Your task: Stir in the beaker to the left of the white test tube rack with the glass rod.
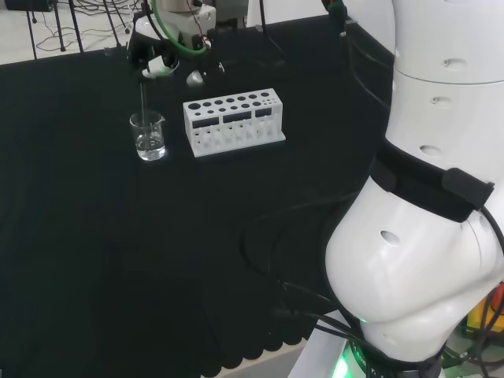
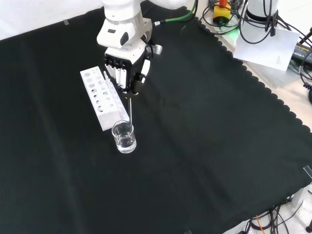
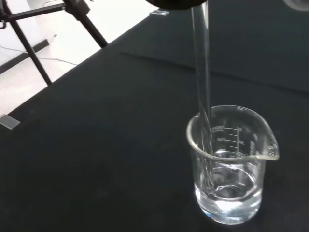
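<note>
Black cloth, beaker point(image 2: 124, 136) under robot hand point(image 2: 126, 66) pinching glass rod point(image 2: 129, 108) inside it.

We are seeing glossy white rounded arm links point(image 1: 409, 260) | a black band point(image 1: 429, 189) wrapping 1 link | small round recesses dotting the shells | black cables trailing at the base | a black-and-white hand point(image 2: 124, 68) | a green cable point(image 2: 175, 18) running behind it.

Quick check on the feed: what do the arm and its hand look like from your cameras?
The arm is glossy white with rounded links, small round dimples and a black band around one link; black cables trail by its base, where a green light glows. The hand has a white back and black fingers, and a green cable runs to the wrist.
</note>
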Available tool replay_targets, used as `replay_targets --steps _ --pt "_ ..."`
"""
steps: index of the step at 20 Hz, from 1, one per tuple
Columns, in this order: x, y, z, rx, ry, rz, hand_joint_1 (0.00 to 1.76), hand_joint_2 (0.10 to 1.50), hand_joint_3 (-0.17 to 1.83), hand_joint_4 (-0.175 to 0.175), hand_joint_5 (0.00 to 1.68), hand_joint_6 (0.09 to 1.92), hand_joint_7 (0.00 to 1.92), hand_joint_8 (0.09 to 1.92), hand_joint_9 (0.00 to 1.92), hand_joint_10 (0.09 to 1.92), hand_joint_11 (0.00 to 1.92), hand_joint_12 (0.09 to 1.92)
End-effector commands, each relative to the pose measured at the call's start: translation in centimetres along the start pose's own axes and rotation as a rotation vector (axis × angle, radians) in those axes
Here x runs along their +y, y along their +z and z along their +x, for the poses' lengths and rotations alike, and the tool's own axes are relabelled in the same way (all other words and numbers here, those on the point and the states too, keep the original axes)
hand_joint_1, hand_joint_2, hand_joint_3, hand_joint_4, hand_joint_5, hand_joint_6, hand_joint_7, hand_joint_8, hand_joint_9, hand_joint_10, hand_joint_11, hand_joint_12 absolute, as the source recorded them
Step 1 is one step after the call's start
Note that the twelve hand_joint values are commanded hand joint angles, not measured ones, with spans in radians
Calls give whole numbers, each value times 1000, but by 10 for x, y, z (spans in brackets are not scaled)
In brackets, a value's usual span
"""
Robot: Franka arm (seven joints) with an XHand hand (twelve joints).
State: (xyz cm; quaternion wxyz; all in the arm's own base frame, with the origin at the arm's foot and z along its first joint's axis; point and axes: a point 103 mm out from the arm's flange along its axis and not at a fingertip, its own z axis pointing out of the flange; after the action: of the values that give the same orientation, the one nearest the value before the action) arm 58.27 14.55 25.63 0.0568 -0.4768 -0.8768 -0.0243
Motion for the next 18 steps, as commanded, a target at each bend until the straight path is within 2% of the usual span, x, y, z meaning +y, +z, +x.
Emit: replay_targets --steps 1,8,13,18 --pt "15 0 3 -8 -12 -6 1308 1025 -3 -175 1158 418 1249 852 1730 494 1724 303" --pt "25 0 -21 -5 -2 -13 1308 1025 -3 -175 1159 417 1250 851 1731 493 1724 304" --pt "14 -4 -31 -15 15 -10 1308 1025 -3 -175 1160 416 1250 851 1731 493 1725 304" --pt "-1 -8 -28 -15 20 -16 1308 1025 -3 -175 1160 415 1250 851 1732 493 1725 304"
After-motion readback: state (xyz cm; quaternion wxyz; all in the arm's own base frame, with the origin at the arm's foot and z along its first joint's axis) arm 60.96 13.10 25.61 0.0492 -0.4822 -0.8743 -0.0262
